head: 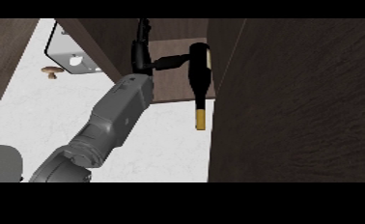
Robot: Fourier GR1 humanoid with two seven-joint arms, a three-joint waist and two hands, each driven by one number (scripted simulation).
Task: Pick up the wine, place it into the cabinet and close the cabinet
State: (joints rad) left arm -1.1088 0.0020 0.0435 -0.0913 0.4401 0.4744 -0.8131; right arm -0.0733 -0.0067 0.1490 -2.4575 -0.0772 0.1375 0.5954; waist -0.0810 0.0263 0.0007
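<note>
The white marbled worktop point(171, 141) lies nearest, below the grey forearm that rises from the lower left. Which arm this is cannot be told. At its end the black robot hand point(153, 63) has its fingers extended sideways onto the dark glass wine bottle with a gold-capped neck point(200, 80); whether they curl round it cannot be seen.

The bottle hangs just beyond the fingertips, base inside the brown wooden cabinet point(171, 35), neck protruding downward past the shelf edge.

Risks:
- Released here, the bottle may tip out onto the worktop.
- The dark wooden cabinet door point(292, 102), immediately beside the bottle, may strike the protruding neck when closed.
</note>
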